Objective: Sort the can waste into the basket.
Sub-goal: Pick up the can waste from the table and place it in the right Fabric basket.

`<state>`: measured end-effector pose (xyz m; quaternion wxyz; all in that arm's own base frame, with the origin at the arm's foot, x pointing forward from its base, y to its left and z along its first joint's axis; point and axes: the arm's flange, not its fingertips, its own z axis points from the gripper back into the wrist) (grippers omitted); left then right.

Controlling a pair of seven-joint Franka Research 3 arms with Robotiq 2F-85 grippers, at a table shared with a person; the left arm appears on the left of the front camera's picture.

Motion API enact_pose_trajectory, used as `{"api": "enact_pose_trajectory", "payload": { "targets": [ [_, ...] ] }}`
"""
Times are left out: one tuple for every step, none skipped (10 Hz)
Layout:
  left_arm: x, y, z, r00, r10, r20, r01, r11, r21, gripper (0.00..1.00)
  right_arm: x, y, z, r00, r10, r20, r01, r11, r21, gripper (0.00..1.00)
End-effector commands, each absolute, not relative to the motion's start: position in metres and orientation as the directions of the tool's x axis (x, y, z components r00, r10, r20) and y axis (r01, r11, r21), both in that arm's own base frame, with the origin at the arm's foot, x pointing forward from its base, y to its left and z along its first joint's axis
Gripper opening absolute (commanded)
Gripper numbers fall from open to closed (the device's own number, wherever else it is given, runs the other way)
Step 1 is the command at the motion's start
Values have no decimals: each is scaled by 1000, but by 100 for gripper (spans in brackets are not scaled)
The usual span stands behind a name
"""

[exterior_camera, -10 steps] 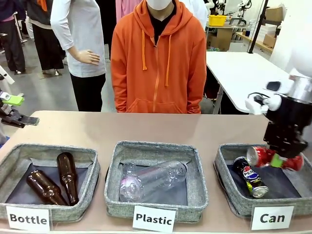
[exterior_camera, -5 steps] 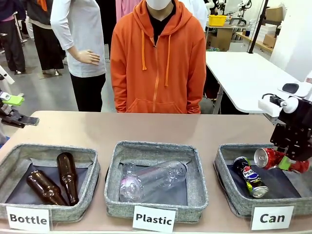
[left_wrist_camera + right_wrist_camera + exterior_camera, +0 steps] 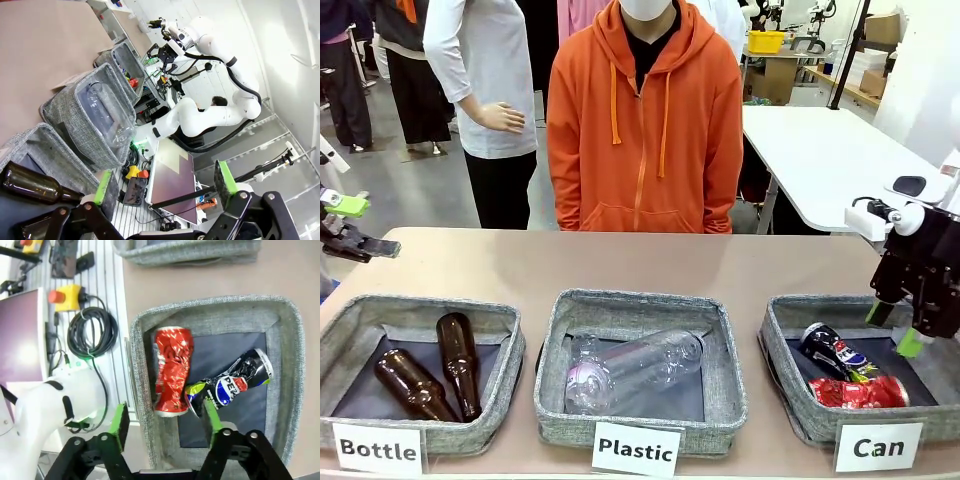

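Observation:
The crushed red can (image 3: 861,392) lies at the front of the grey "Can" basket (image 3: 779,352), touching the black Pepsi can (image 3: 828,350) behind it. My right gripper (image 3: 897,328) hangs open just above the basket's right side, holding nothing. In the right wrist view the red can (image 3: 171,371) and the Pepsi can (image 3: 232,384) lie side by side on the dark liner of the basket (image 3: 215,307), below my open right gripper (image 3: 164,421). My left gripper (image 3: 350,225) hovers at the table's far left edge; its wrist view shows the left gripper (image 3: 165,182) open and empty.
The "Plastic" basket (image 3: 552,400) in the middle holds a clear plastic bottle (image 3: 632,370). The "Bottle" basket (image 3: 505,330) on the left holds two brown glass bottles (image 3: 457,362). A person in an orange hoodie (image 3: 645,130) stands at the far side.
My right gripper has opened and let go of the red can, which dropped into the Can basket next to the Pepsi can. The left arm has stayed still.

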<state>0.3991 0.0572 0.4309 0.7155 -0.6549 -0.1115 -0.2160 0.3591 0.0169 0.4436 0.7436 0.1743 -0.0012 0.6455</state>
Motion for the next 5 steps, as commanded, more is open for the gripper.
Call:
{"api": "enact_pose_trajectory", "payload": {
  "targets": [
    [398,55,434,879,-146,454,463,33,-886,100,363,18,447,224,942,251,-950,154,272,100],
    [398,55,434,879,-146,454,463,33,-886,100,363,20,449,314,907,279,-923,223,315,100],
    [398,55,434,879,-146,454,463,33,-886,100,364,25,454,482,805,346,-848,330,413,100],
    [398,55,434,879,-146,454,463,33,-886,100,364,28,462,541,726,425,-797,280,536,100],
    [398,55,434,879,-146,454,463,33,-886,100,370,28,472,682,535,498,-673,193,714,100]
  ]
}}
